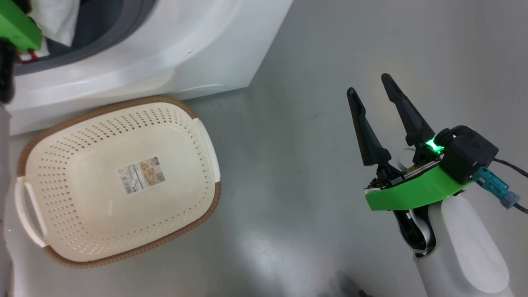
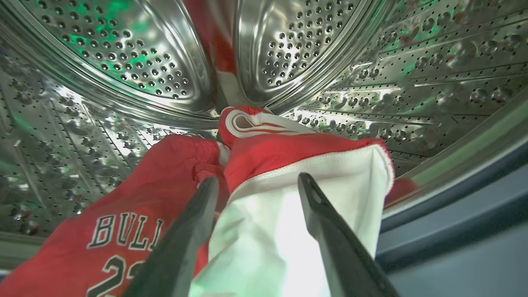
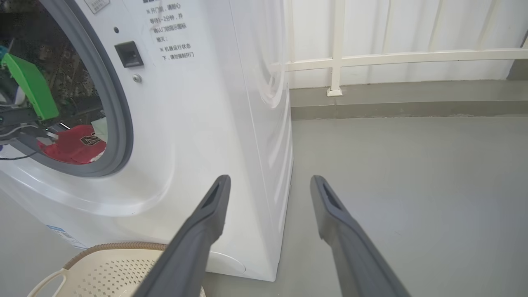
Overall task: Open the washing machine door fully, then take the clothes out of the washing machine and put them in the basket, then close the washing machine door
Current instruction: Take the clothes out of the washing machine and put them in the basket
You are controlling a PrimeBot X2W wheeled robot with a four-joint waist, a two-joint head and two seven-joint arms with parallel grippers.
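Note:
My left gripper [image 2: 258, 181] is inside the steel drum [image 2: 123, 53] of the washing machine [image 1: 165, 49], open. A white garment [image 2: 264, 231] lies between its fingers, untouched as far as I can tell. The red "BULLS 23" jersey [image 2: 115, 231] lies to its left, and red shorts with white stripes [image 2: 255, 128] lie just beyond. The cream basket [image 1: 82, 136] sits on the floor in front of the machine. My right gripper [image 1: 368, 83] hangs open over bare floor, to the right of the basket. The washing machine door is out of view.
The machine's right front corner [image 3: 264, 165] stands close to my right gripper [image 3: 270, 181]. A white railing [image 3: 338, 57] and a low kerb run along the back. Grey floor stretches to the right of the machine.

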